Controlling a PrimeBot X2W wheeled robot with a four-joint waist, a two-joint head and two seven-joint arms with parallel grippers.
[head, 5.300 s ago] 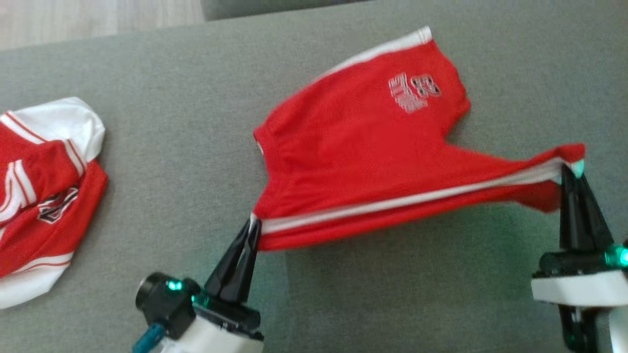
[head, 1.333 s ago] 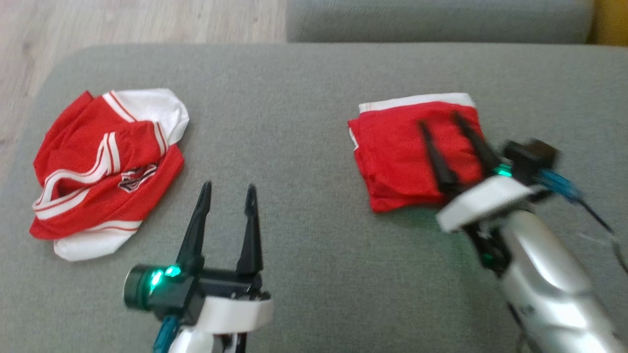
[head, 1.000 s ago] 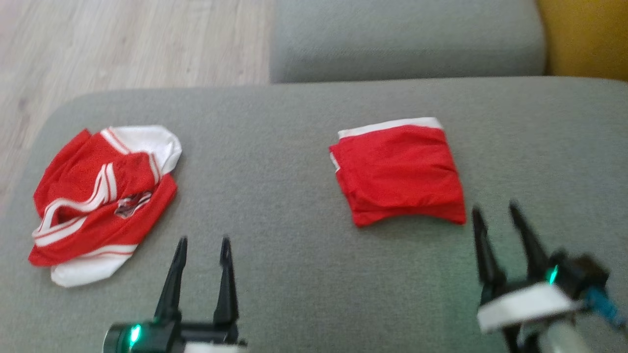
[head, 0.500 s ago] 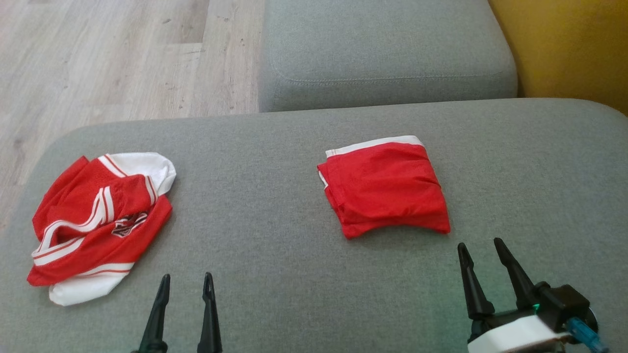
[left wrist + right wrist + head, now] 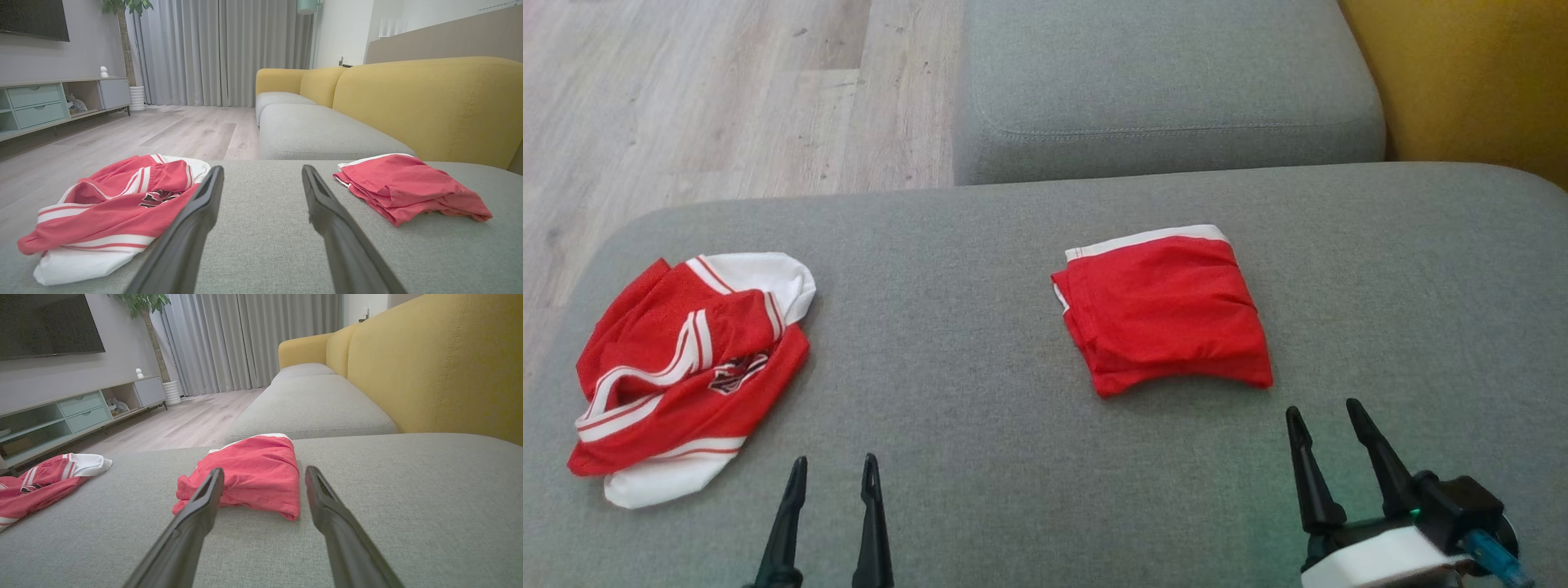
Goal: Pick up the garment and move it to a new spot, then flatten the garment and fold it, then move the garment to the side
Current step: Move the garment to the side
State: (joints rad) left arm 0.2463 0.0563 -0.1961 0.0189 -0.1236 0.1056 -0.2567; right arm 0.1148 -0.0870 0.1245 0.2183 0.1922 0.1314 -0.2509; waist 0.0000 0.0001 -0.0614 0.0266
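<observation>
The garment (image 5: 1164, 310) is a red piece with a white band along its far edge, lying folded into a small rectangle on the grey sofa seat (image 5: 980, 457), right of centre. It also lies at right in the left wrist view (image 5: 408, 188) and just beyond the fingers in the right wrist view (image 5: 249, 473). My left gripper (image 5: 833, 465) stands open at the lower left, empty, well short of any cloth. My right gripper (image 5: 1323, 412) is open and empty, just near and right of the garment's near right corner.
A second red and white garment (image 5: 682, 359) lies crumpled near the seat's left edge. Another grey seat cushion (image 5: 1168, 82) adjoins at the far side, a yellow backrest (image 5: 1462, 73) runs along the right, and wooden floor (image 5: 711, 98) lies beyond the left edge.
Over the last seconds both grippers let go of the garment, which now lies folded, and drew back toward me. In the last half second nothing has moved.
</observation>
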